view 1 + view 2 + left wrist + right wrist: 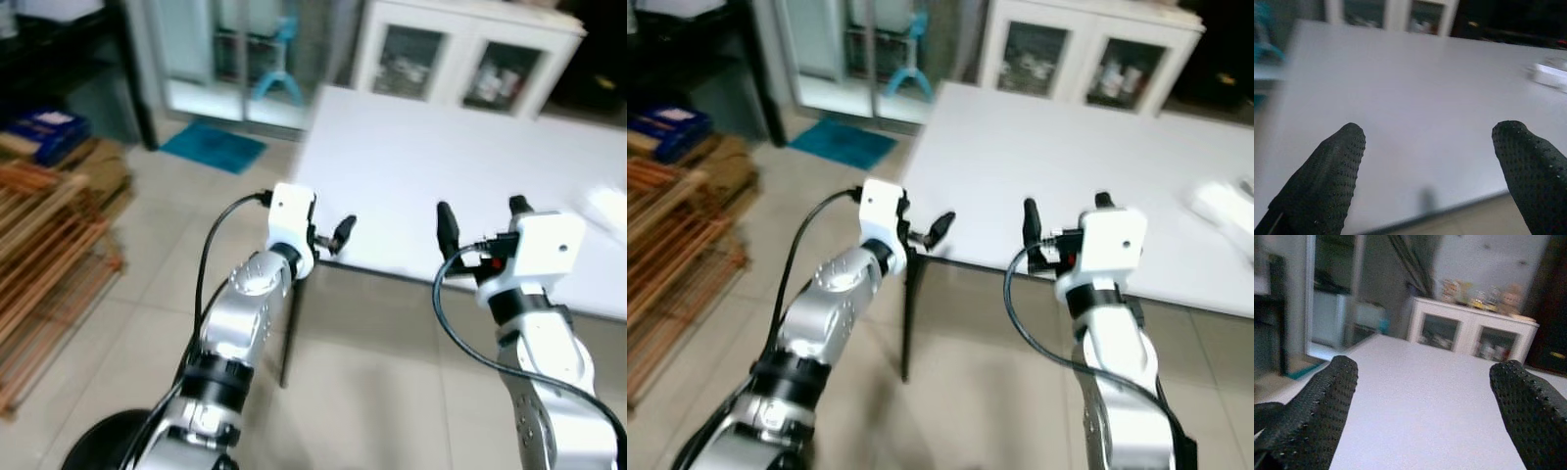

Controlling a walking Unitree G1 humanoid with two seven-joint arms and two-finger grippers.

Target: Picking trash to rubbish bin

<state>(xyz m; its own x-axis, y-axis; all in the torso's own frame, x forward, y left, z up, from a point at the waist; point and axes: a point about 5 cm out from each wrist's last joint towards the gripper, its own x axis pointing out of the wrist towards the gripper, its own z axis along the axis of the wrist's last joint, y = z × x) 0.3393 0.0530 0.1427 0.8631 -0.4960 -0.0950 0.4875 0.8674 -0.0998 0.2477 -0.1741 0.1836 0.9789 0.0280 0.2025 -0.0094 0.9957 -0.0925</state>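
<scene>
A white table (421, 166) stands in front of me. On its right part lies a blurred white object (1220, 206), also in the left wrist view (1550, 74); what it is I cannot tell. My left gripper (1435, 142) hovers open at the table's near left corner (338, 235), with nothing between its fingers. My right gripper (482, 220) is held open over the near edge, left of the white object and apart from it. The right wrist view looks across the bare tabletop (1420, 421).
A white cabinet with glass doors (460, 59) stands behind the table. A wooden rack (49, 255) and a blue box (44, 132) are on the left, a blue mat (211, 147) lies on the tiled floor. A dark table leg (289, 333) is below the left gripper.
</scene>
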